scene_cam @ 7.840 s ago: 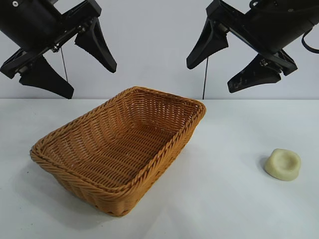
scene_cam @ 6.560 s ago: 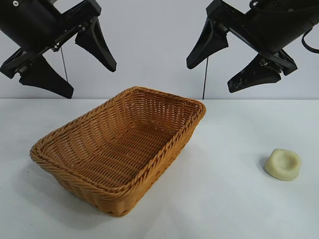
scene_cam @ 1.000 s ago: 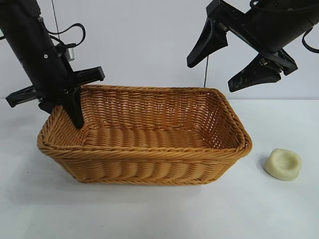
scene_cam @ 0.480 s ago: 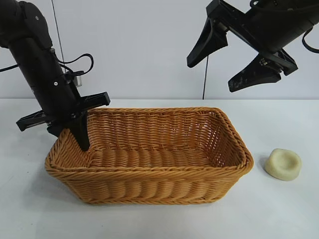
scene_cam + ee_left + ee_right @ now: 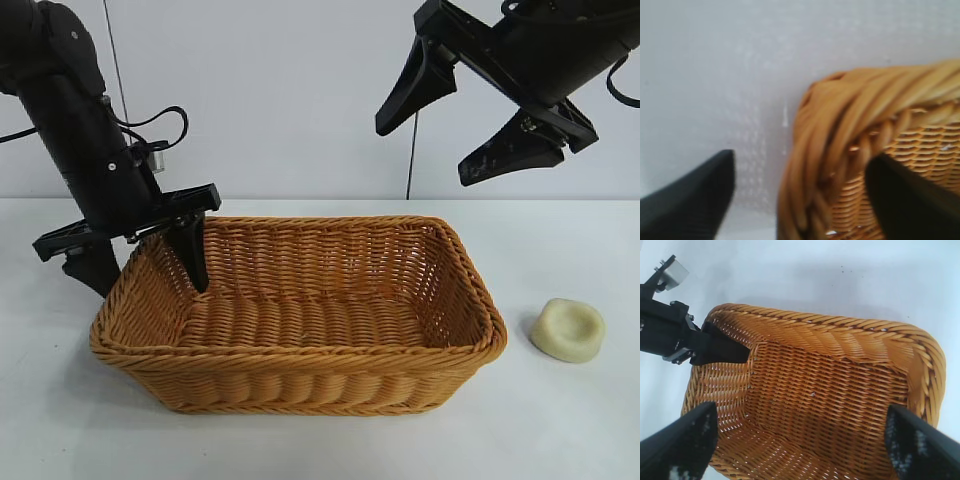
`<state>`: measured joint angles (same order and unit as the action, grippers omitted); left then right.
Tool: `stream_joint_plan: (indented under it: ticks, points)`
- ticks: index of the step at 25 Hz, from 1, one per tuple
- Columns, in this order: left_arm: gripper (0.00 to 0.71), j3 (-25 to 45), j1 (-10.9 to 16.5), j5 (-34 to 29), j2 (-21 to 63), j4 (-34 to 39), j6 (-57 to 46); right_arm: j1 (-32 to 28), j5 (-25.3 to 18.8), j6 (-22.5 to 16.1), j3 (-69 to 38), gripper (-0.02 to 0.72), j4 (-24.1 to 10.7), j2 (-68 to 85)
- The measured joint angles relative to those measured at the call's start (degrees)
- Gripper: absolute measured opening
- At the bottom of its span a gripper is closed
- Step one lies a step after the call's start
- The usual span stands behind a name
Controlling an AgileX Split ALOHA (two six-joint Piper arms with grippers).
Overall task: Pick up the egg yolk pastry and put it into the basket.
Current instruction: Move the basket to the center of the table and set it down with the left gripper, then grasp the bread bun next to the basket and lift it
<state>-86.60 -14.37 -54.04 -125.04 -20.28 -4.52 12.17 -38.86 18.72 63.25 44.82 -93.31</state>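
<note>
- The left arm reaches steeply down from the upper left of the exterior view, its black forearm slanting toward the bench [image 5: 300, 450].
- The left hand [image 5: 145, 262] points downward at the left end of the basket [image 5: 300, 375]. Its fingers are spread apart and straddle the basket's left wall: one finger [image 5: 193, 255] hangs inside the basket against the wicker, the other stands outside, just beside the wall and low to the bench.
- In the left wrist view the braided rim [image 5: 840, 125] runs up between the two dark fingers, with bench on one side and woven wall on the other. Whether either finger actually touches the wicker I cannot tell.
- The basket sits flat on the bench, long side toward the exterior camera, filling the middle of the view.
- The right arm is held high in the upper right, well above the bench.
- The right hand [image 5: 470, 125] is released, its two black fingers splayed wide and angled downward, holding nothing. It hangs above the right part of the basket, and its wrist view looks down into the basket interior.
- The egg yolk pastry [image 5: 568, 329] lies on the bench to the right of the basket, near its right end but apart from it, dimple upward.
</note>
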Motion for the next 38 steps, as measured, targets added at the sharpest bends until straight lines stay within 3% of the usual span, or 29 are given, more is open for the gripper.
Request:
stream_joint_plan:
  ticks: [5, 12, 20, 22, 32, 38]
  points:
    - [0.660, -1.4, 0.0, -2.3, 2.3, 1.4, 0.0, 0.0, 0.0, 0.0, 0.0, 0.647, -0.1, 0.0]
    - [0.664, -10.6, 0.0, -9.9, 6.8, 4.5, -0.1, 0.0, 0.0, -0.1, 0.0, 0.647, -0.1, 0.0]
    - [0.664, -17.1, 0.4, -14.8, 7.6, 13.3, -1.7, 0.0, 0.0, -0.2, 0.0, 0.647, -0.2, 0.0]
    - [0.664, -17.1, 1.2, -15.2, 7.6, 15.7, -2.2, 0.0, -0.1, -0.2, 0.0, 0.647, -0.2, 0.0]
    - [0.664, -17.1, 12.2, -15.2, 7.6, 20.3, -2.6, 0.0, -0.1, -0.2, 0.0, 0.647, -0.3, 0.0]
    - [0.664, -16.7, 13.0, -15.2, 8.8, 19.9, -2.1, 0.0, -0.2, -0.2, 0.0, 0.647, -0.3, 0.0]
